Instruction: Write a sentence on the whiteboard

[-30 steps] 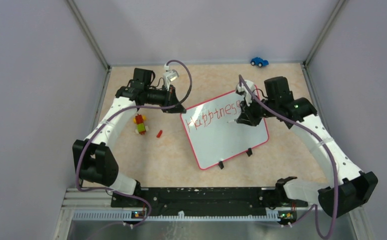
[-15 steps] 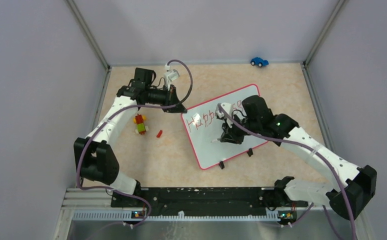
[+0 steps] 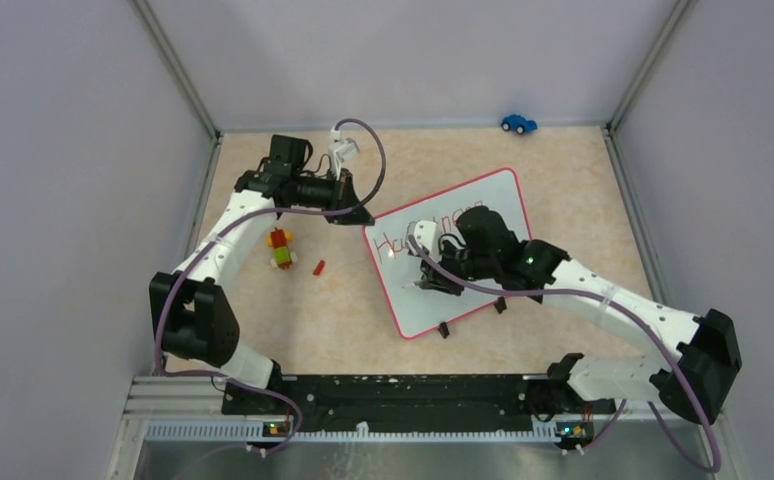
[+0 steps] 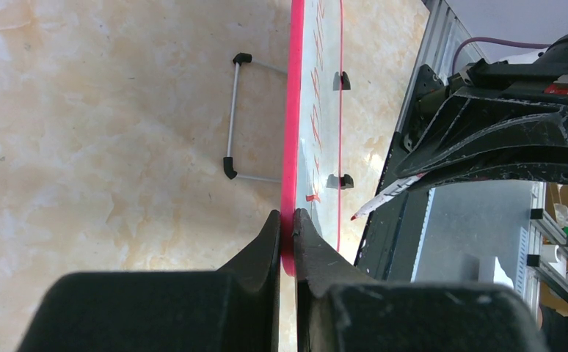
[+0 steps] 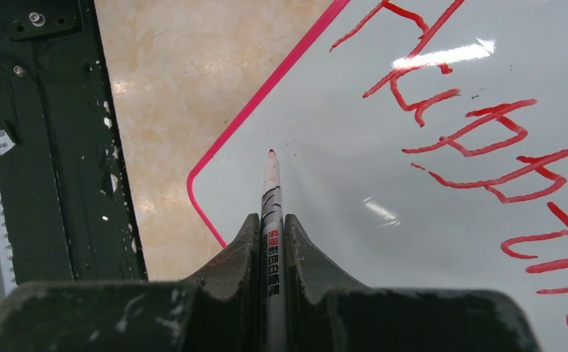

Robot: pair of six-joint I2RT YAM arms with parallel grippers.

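while right end effector grips marker, tip hangs over whiteboard.

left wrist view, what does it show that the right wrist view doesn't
Only left wrist: the left gripper clamped on the whiteboard at its pink frame, and the wire stand behind the board. Only right wrist: the sentence seen face-on. Both: the board, the red writing, the marker's tip.

Bright even light, glare streaks on whiteboard
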